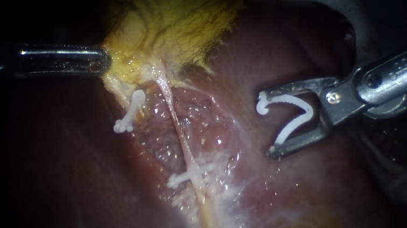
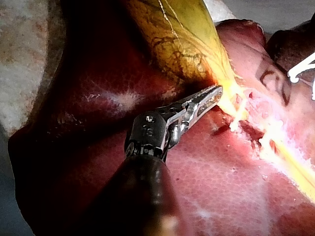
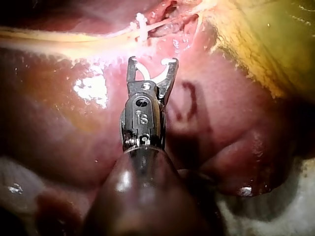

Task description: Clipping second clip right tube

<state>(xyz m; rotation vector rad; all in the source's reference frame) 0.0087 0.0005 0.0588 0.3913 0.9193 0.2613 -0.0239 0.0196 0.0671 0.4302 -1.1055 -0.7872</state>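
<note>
The right tube [image 1: 173, 113] runs as a thin pale strand from the yellow gallbladder [image 1: 172, 21] down across the raw liver bed. One white clip [image 1: 189, 176] sits shut across its lower part. My right instrument [image 1: 266, 124] stands to the tube's right, apart from it, its jaws wide and holding an open white clip [image 1: 299, 115] between them. In the right wrist view that loaded clip [image 3: 150, 73] points toward the tube [image 3: 98, 37], short of it. My left instrument [image 1: 104, 63] is shut on the gallbladder's lower edge, as its own view shows [image 2: 216, 93].
Another white clip [image 1: 130, 114] hangs on a short strand left of the right tube. Dark red liver [image 1: 303, 191] surrounds the dissected bed. White cloth [image 3: 275, 216] lies beyond the liver's edge.
</note>
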